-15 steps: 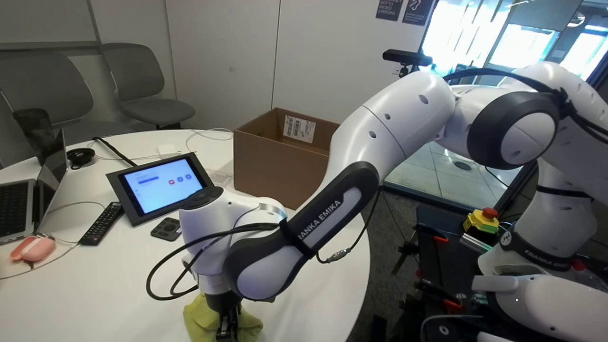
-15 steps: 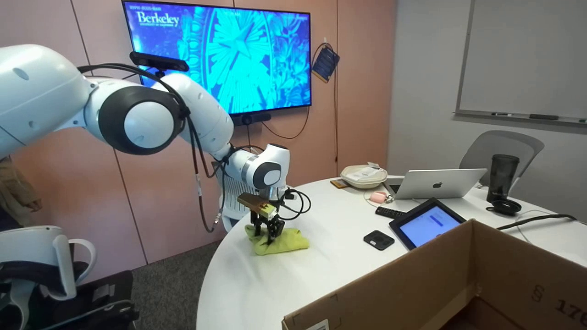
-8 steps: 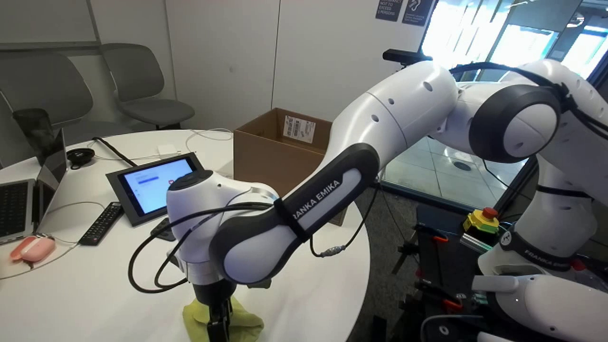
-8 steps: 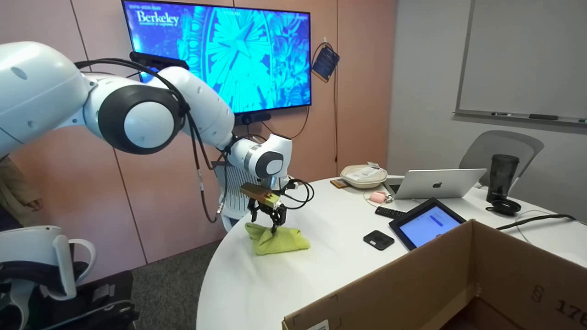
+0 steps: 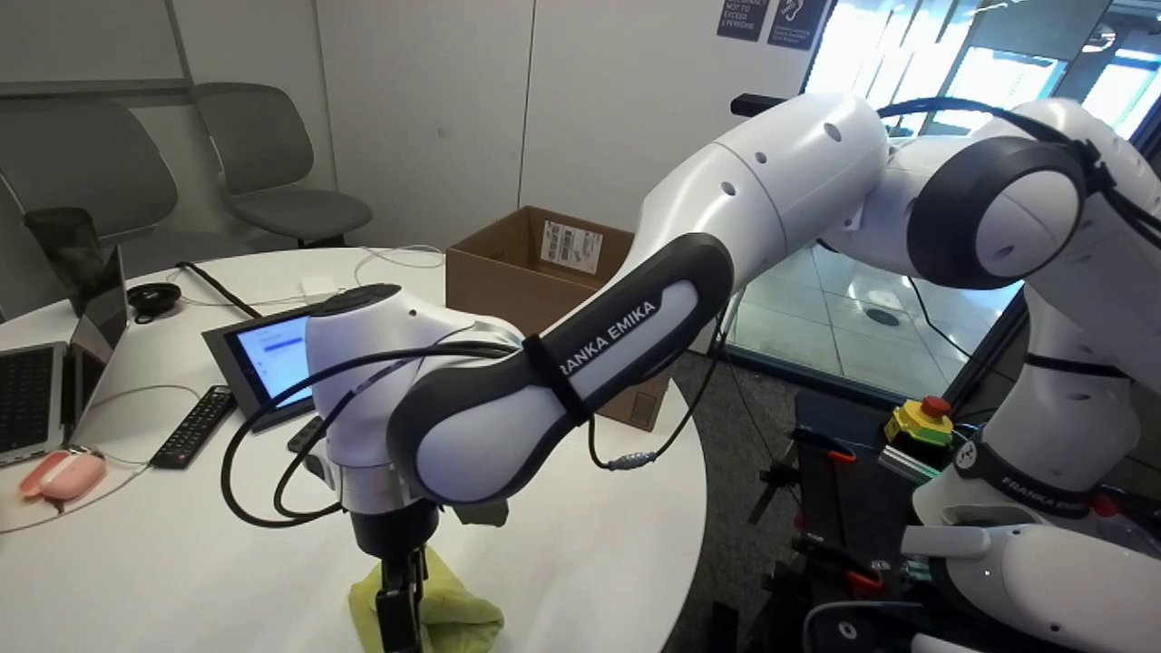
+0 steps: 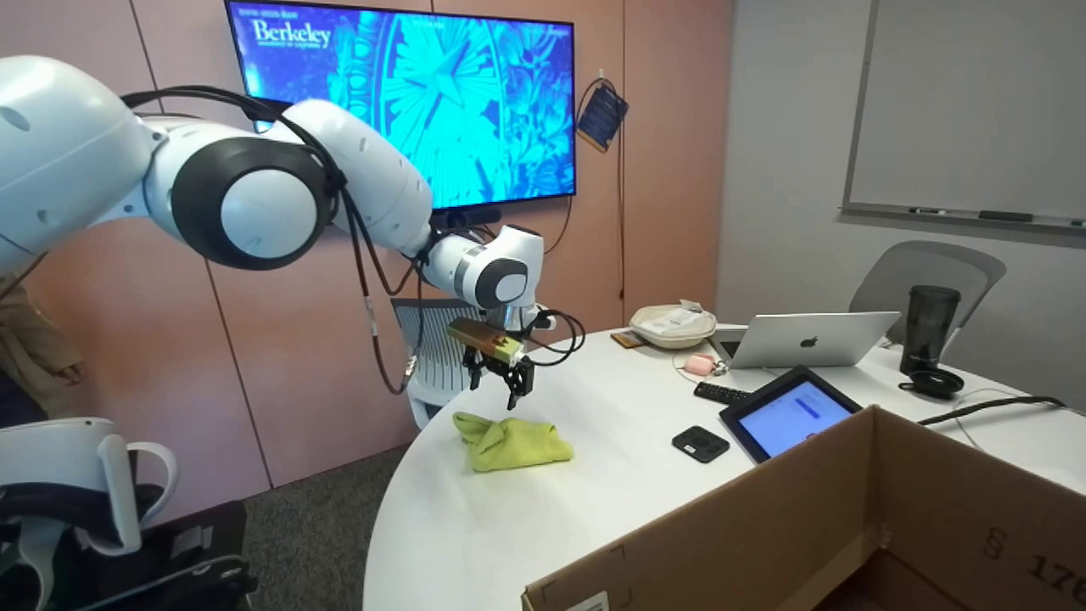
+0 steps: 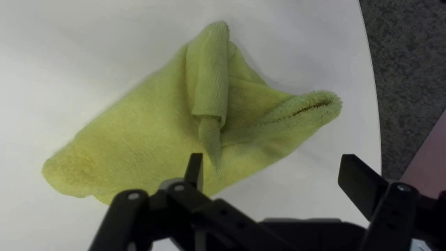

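Note:
A folded yellow-green cloth (image 7: pixel 150 129) lies on the white table (image 6: pixel 458 526), near its curved edge. One flap is folded over its middle, and a rolled corner points toward the table's edge. In an exterior view the gripper (image 6: pixel 493 396) hangs above the cloth (image 6: pixel 519 446), apart from it. The wrist view shows the gripper (image 7: pixel 273 156) open, with its jaws wide apart and nothing held. From that camera, the left finger overlaps the cloth and the right finger is over bare table. The arm partly hides the cloth (image 5: pixel 463 617) in an exterior view.
An open cardboard box (image 5: pixel 508 290) stands on the table. Also there are a tablet (image 6: pixel 793 416), a small black device (image 6: pixel 701 444), a remote (image 5: pixel 193 426), a pink earbud case (image 5: pixel 68 475), a laptop (image 6: pixel 814 341), a dark tumbler (image 6: pixel 930 329) and a bowl (image 6: pixel 673 327).
The gripper has opened and let go of the cloth, then risen away from it. The cloth stays where it was on the table.

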You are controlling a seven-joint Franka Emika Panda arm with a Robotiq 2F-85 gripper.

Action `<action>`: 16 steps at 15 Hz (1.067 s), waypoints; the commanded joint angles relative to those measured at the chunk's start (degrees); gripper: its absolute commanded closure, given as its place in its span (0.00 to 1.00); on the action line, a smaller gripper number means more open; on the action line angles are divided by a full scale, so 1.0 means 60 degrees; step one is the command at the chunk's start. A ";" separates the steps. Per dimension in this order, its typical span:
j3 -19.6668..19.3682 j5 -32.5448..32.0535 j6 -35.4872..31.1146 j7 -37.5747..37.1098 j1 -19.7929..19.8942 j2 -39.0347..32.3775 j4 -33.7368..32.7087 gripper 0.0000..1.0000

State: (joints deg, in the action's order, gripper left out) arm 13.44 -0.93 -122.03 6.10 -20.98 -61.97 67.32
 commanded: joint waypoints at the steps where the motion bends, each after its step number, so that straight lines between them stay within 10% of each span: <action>1: -0.0402 0.0104 -0.0478 -0.1703 -0.0289 0.0009 -0.0133 0.00; 16: -0.1678 0.0121 0.0015 -0.7370 -0.1592 -0.0829 -0.1015 0.00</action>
State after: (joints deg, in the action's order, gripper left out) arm 5.04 -0.81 -122.98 -34.60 -29.91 -64.79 64.99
